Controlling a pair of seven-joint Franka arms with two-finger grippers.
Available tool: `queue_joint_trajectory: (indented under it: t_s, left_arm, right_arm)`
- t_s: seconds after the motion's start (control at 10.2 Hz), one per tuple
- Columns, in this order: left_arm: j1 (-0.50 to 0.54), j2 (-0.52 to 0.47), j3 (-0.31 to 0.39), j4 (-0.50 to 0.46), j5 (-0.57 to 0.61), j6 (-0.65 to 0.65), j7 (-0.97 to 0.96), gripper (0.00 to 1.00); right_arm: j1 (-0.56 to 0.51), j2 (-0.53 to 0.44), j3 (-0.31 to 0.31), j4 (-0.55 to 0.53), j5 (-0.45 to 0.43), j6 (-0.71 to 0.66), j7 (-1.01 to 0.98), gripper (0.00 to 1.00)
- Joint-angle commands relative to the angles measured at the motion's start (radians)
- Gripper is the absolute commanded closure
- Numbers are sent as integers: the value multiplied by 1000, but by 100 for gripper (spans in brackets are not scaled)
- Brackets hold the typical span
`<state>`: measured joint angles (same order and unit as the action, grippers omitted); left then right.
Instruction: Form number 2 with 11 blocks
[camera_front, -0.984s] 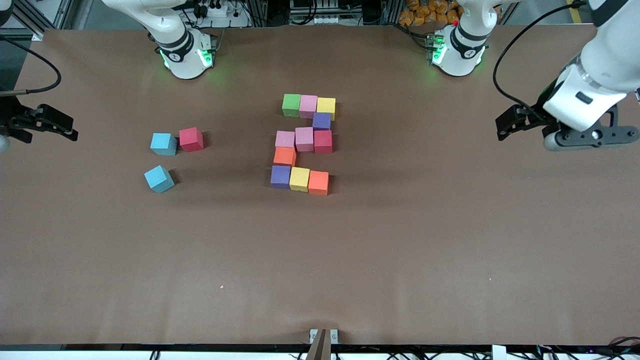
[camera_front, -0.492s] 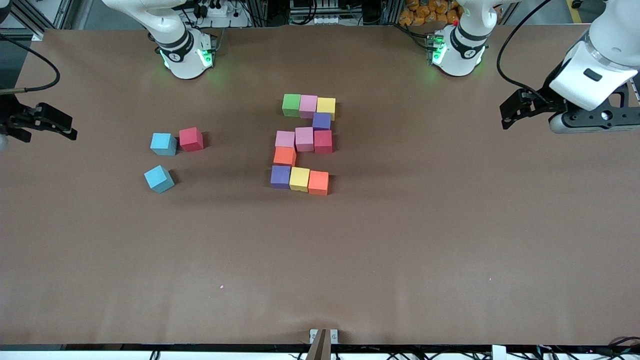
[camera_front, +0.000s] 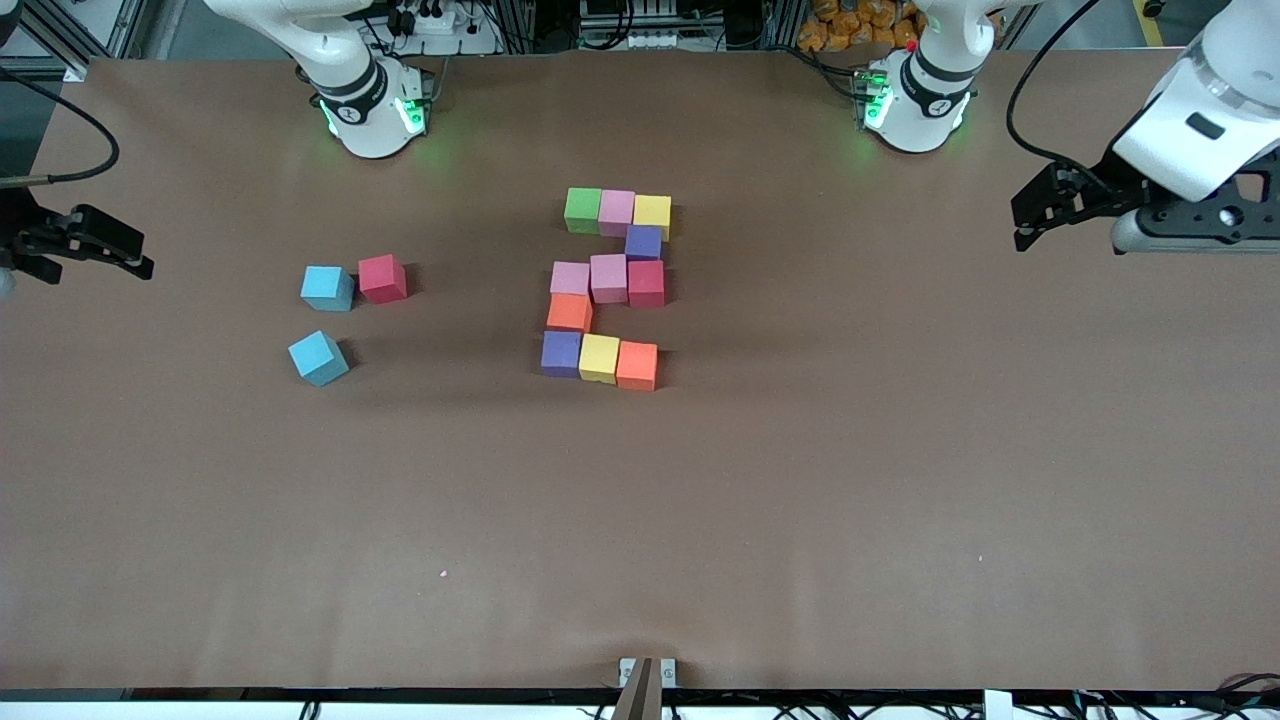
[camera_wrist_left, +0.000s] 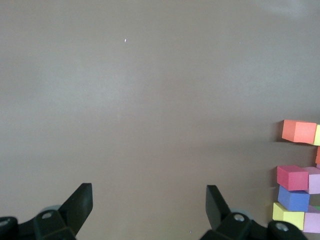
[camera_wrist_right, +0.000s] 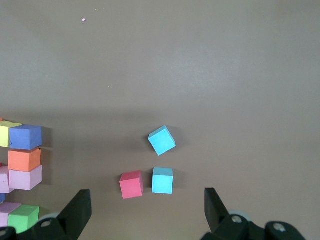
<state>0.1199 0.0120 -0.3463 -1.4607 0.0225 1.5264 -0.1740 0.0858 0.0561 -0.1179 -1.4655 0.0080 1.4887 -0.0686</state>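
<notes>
Brown paper covers the table (camera_front: 900, 480) in the front view. At its middle the blocks (camera_front: 608, 279) lie as a 2 (camera_front: 598, 358), three wide and five rows tall: green, pink, yellow; purple; pink, pink, red; orange; purple, yellow, orange. All eleven appear to touch their neighbours, though the purple cube of the second row sits slightly askew. Toward the right arm's end lie a spare red cube (camera_front: 383, 278) and two blue cubes (camera_front: 327, 288), well apart from the digit. The left gripper (camera_front: 1040, 212) hangs over the left arm's end of the table, fingers spread and empty; the right gripper (camera_front: 95, 245) waits over the other end, likewise spread.

Left wrist view: both fingers (camera_wrist_left: 80, 202) stand wide apart above bare table; the digit's edge, with its orange corner cube (camera_wrist_left: 296, 131), shows at the frame's margin.

Right wrist view: spread fingers (camera_wrist_right: 80, 207) frame the spare red cube (camera_wrist_right: 131, 184) and blue cubes (camera_wrist_right: 162, 180).

Handling, by judgement: matte foam cubes are light, soft and grippy; they should be pinched across two free parallel faces, gently, since neighbours shift easily.
</notes>
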Motion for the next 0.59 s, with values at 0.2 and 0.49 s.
queue_joint_trajectory:
  t_s: [0.2,0.49]
  left_arm:
    - [12,-9,3,13,-24,-22,30,0]
    - [10,-7,3,13,-24,-31,28,0]
  right_arm:
    - [-9,-19,0,1,12,-8,-5,0]
    - [-9,-18,-3,-1,12,-22,-5,0]
